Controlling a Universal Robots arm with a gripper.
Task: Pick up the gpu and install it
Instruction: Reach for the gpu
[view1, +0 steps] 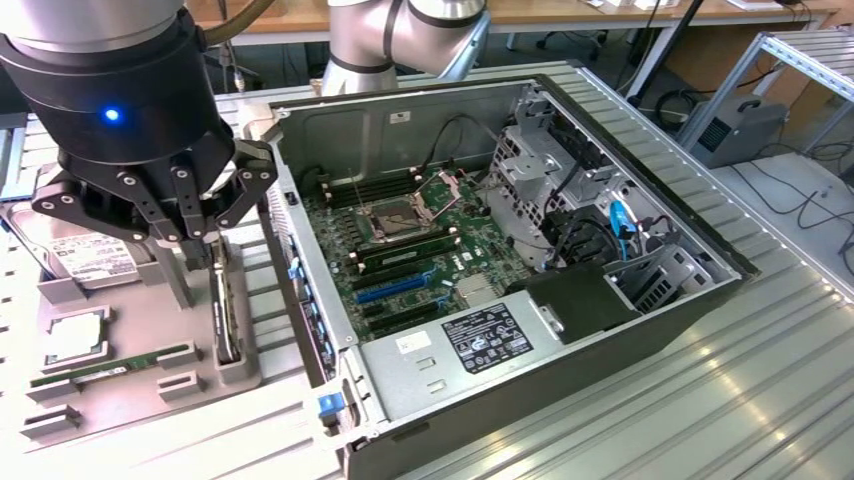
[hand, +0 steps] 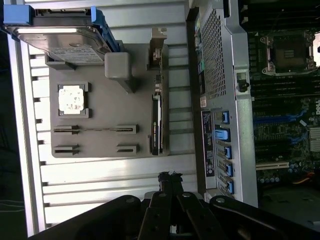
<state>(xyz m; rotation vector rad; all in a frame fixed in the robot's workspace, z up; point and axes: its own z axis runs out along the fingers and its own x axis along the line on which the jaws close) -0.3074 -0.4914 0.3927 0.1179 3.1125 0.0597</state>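
Note:
The gpu (view1: 224, 312) is a thin dark card standing edge-on in a slot of the grey parts holder (view1: 134, 400), at the exterior view's left beside the open computer case (view1: 694, 300). In the wrist view the gpu (hand: 157, 122) runs along the holder's (hand: 100, 145) edge nearest the case. My gripper (view1: 198, 250) hangs above the holder, over the gpu's far end and apart from it. Its fingers are shut with nothing between them. In the wrist view the shut gripper (hand: 169, 177) points toward the card's near end from a distance.
On the holder also lie a silver hard drive (view1: 80, 258) (hand: 65, 42), a CPU chip (view1: 74, 340) (hand: 73, 99) and a green RAM stick (view1: 114, 368). The motherboard's blue expansion slots (view1: 394, 288) lie open inside the case. The case's rear wall (hand: 220, 100) stands right beside the holder.

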